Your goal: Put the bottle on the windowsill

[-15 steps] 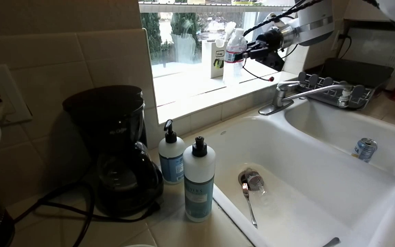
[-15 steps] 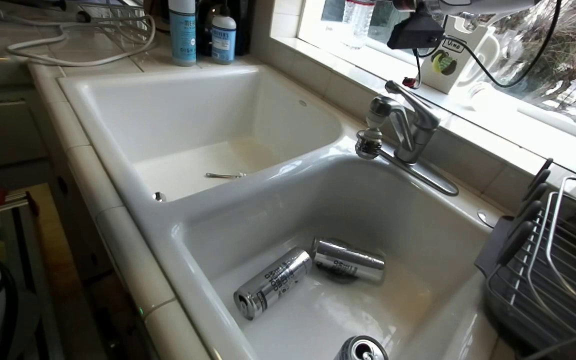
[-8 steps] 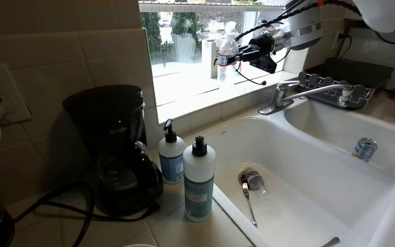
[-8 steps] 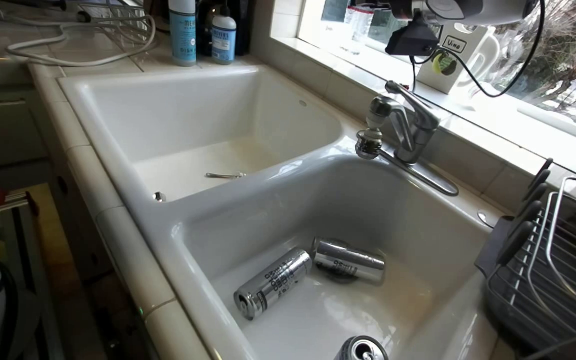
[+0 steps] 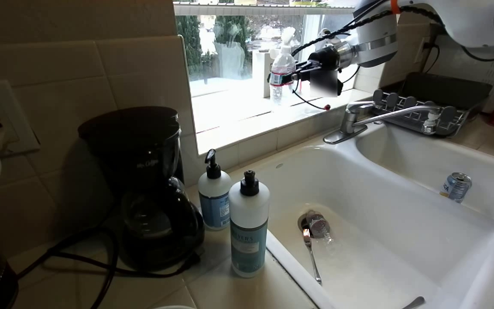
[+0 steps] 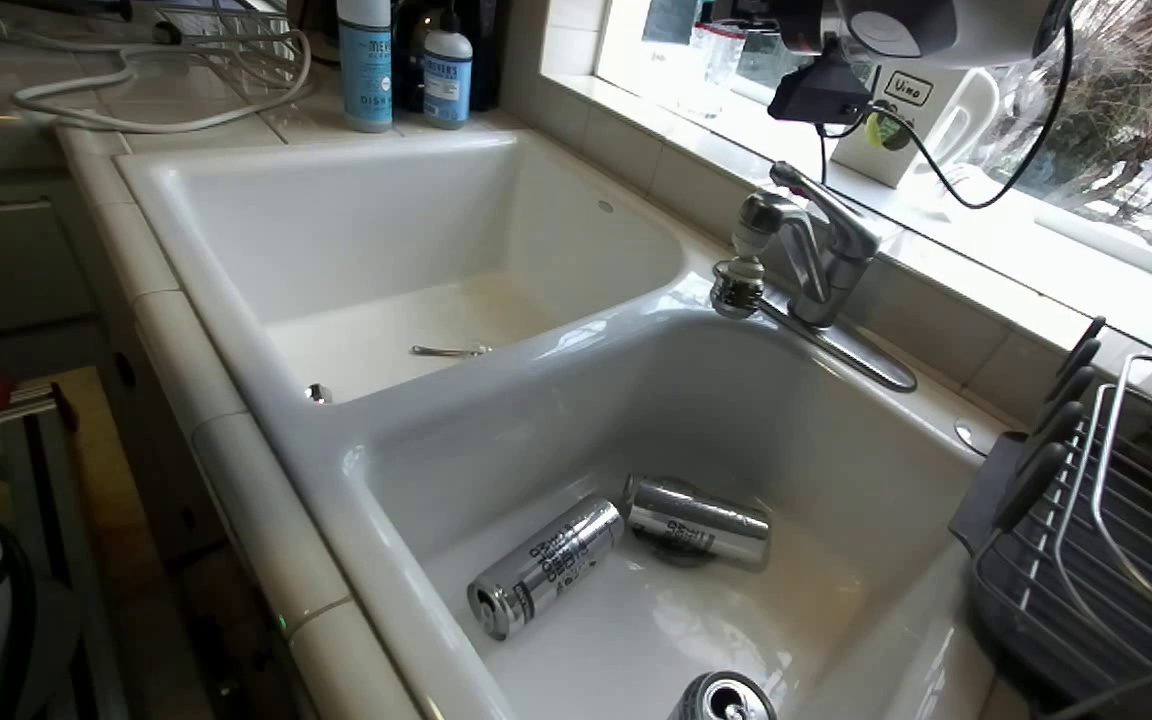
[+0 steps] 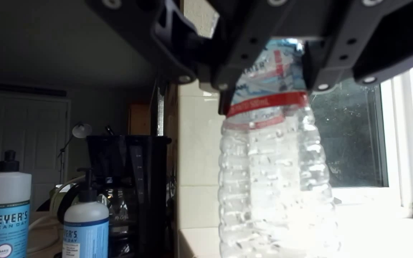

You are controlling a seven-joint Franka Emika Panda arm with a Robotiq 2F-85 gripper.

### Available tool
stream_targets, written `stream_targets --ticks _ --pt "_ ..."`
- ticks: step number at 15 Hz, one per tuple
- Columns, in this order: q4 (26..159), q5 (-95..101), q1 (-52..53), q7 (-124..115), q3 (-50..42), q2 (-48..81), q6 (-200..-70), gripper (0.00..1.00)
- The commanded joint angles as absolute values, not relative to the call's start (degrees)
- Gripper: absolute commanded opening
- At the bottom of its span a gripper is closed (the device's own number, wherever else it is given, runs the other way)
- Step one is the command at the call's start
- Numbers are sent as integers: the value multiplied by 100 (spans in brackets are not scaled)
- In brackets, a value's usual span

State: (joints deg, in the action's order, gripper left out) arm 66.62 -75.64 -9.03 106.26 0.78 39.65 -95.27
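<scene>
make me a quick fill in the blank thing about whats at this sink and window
The gripper holds the bottle, whose label has a ____ band along its lower edge.
In the wrist view, the coffee maker appears to the ____ of the bottle.
Exactly ____ soap bottles stand near the coffee maker.
The windowsill is ____ in color.

Missing words: red; left; two; white

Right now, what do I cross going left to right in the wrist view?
Tall soap bottle, short pump bottle, coffee maker partly behind it, tiled wall, clear water bottle in the jaws, window frame's upright.
</scene>
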Motion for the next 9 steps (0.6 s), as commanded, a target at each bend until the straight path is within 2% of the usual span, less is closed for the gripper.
stream_targets --ticks 1,9 --pt "6709 -7607 -987 10896 183 4048 -9507 12" --pt "6698 -7812 -921 11024 240 4127 -10198 12"
